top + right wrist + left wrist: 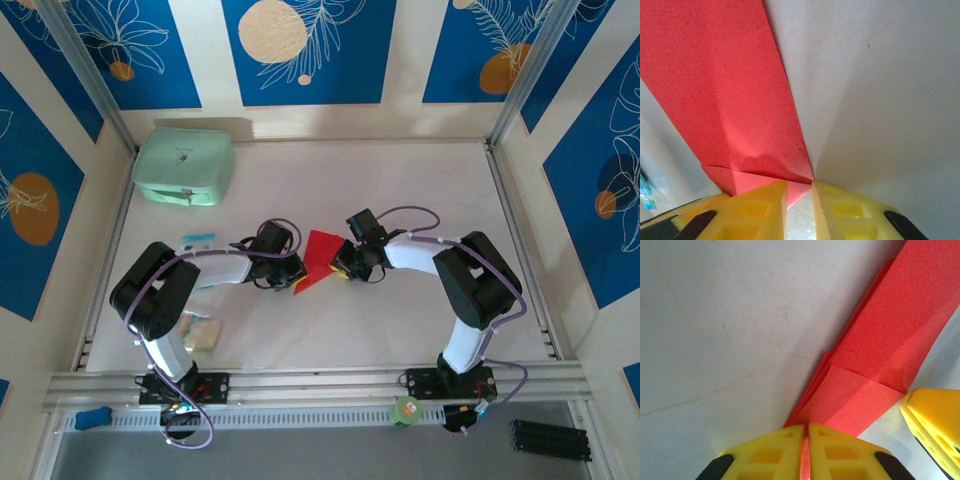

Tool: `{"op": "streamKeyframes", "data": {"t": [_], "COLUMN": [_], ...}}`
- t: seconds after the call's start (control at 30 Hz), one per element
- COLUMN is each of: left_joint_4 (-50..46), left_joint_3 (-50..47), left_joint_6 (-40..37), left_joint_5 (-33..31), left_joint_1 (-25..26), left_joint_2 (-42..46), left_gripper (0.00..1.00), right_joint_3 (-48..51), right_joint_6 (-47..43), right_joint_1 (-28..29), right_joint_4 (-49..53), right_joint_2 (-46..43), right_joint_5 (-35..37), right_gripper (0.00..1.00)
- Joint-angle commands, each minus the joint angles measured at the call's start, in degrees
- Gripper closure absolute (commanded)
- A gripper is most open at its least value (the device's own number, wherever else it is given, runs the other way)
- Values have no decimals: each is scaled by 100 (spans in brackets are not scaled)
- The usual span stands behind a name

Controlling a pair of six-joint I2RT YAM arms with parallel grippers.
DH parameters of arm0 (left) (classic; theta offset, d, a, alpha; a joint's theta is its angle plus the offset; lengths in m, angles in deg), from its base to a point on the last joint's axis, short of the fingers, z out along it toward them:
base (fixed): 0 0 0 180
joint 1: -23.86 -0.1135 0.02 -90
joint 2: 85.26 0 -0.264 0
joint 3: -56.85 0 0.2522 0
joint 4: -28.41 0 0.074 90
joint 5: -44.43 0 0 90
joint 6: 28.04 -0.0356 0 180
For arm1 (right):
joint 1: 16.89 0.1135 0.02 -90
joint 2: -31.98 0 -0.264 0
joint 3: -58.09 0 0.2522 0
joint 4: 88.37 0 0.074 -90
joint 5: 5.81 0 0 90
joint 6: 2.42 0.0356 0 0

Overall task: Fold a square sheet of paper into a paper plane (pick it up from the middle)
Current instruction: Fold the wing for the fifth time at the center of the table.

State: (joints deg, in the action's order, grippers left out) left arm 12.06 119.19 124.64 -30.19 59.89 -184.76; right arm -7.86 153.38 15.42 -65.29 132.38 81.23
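Observation:
The red sheet of paper point(318, 258) is folded into a narrow, creased, pointed paper plane shape at the table's middle, between both grippers. It stands partly raised off the table. My left gripper point(297, 276) holds its lower left end. In the left wrist view the yellow fingers point(806, 435) are shut on a thin edge of the layered paper point(890, 335). My right gripper point(341, 268) is at the paper's right side. In the right wrist view its jaws point(800, 195) stand a little apart, and a folded corner of the paper point(740, 100) reaches into the gap, with table showing through.
A mint-green case point(184, 166) sits at the back left. A small pale packet point(197, 240) lies by the left arm and another packet point(203, 333) lies nearer the front. The right gripper's yellow finger point(935, 425) shows close by in the left wrist view.

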Motion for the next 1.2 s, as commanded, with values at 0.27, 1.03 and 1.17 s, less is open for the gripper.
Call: {"op": "streamKeyframes", "data": {"t": [0.27, 1.03, 1.17], "left_joint_4": [-317, -233, -209], "left_joint_3": [-110, -230, -270], "left_joint_6": [-28, 79, 118], "left_joint_5": [-93, -83, -62], "left_joint_1": [-37, -141, -166], "left_joint_2": [-96, 109, 140], "left_gripper": [87, 81, 81], "right_joint_3": [-59, 591, 815], "right_joint_6": [-59, -126, -212], "right_joint_1": [39, 18, 26], "right_joint_4": [186, -1648, -2144], "right_joint_2": [-22, -112, -174], "right_joint_5": [13, -769, -765], "right_gripper": [78, 79, 78]}}
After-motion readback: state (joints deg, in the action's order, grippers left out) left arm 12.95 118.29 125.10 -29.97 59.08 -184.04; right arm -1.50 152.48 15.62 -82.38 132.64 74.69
